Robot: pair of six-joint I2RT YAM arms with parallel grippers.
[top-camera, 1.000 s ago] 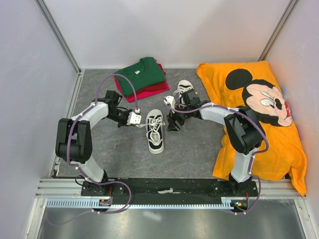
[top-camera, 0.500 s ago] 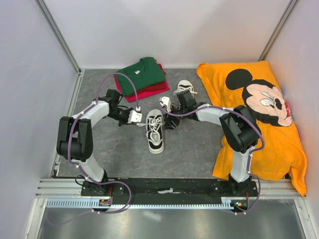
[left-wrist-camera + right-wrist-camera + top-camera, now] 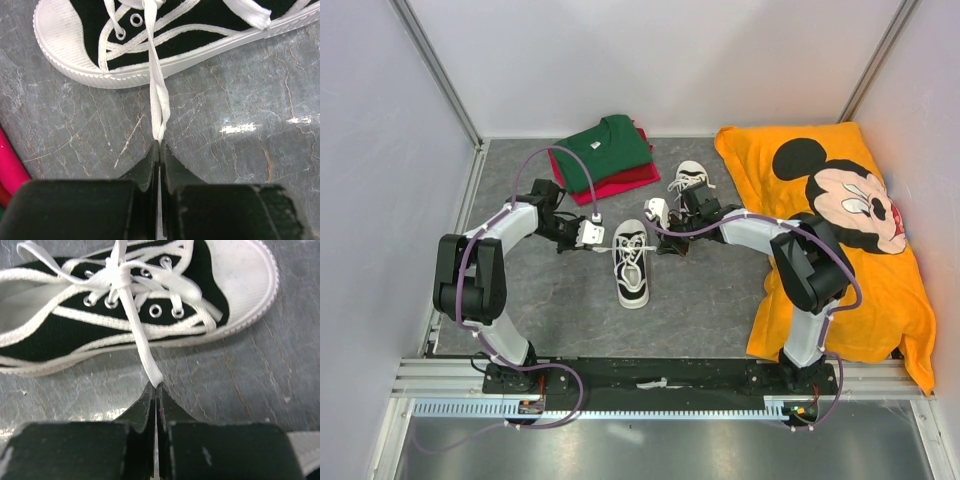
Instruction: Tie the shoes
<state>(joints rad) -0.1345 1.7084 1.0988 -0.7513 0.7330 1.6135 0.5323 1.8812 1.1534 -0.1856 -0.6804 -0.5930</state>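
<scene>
One shoe lies mid-frame on the grey surface. The left tool and right tool flank it, each pressed together on a lace end, likely to pull the knot tight. The other shoe sits upper right of it.

Your left arm reaches in from the left and your right arm from the right, wrists low, facing each other. Left gripper and right gripper: fingers pinched tight together.
</scene>
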